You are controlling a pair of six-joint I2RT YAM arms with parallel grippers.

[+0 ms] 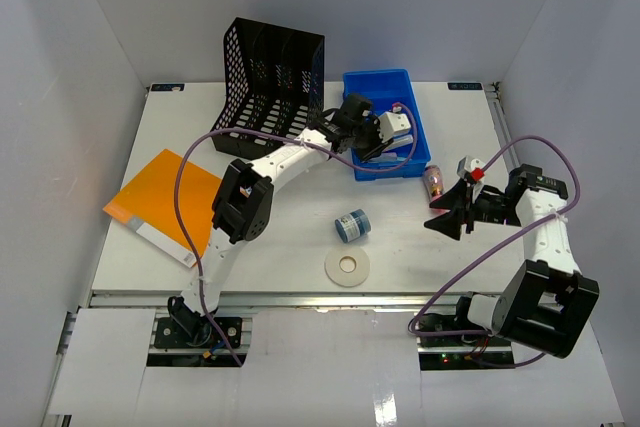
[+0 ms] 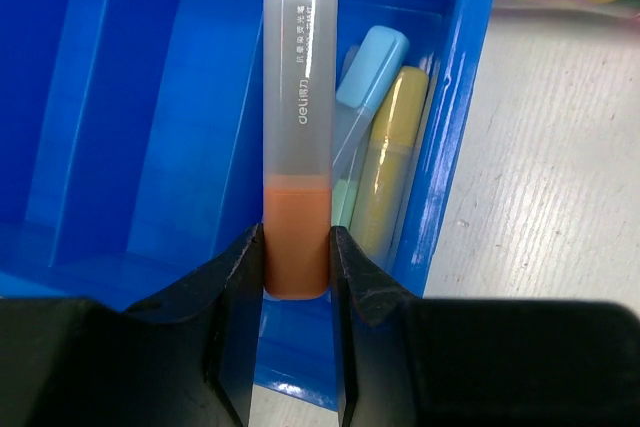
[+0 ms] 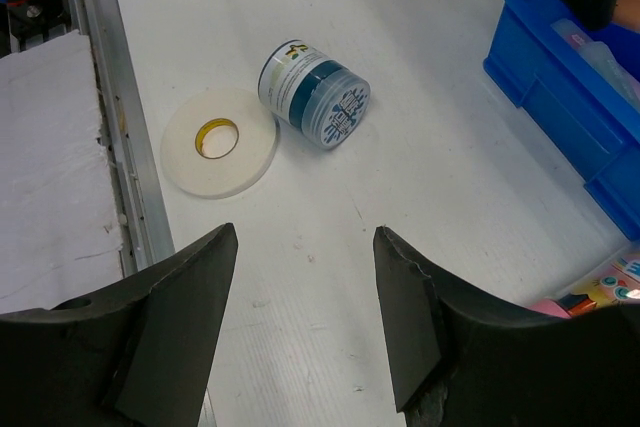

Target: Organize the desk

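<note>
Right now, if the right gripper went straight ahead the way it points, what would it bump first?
Probably the small blue-and-white jar, lying on its side straight ahead of the open right gripper. The white tape roll sits beside that line. If it tilts down, the desk comes first; depth is unclear.

Robotics laboratory test cell. Grounds: a white desk (image 1: 290, 237) with metal-railed edges, enclosed by white panels (image 1: 60, 97); two robot arms (image 1: 245, 202) bolted at its near edge, purple cables (image 1: 185, 172) exposed; a file rack (image 1: 270, 72) and blue tray (image 1: 375, 82) on it.
</note>
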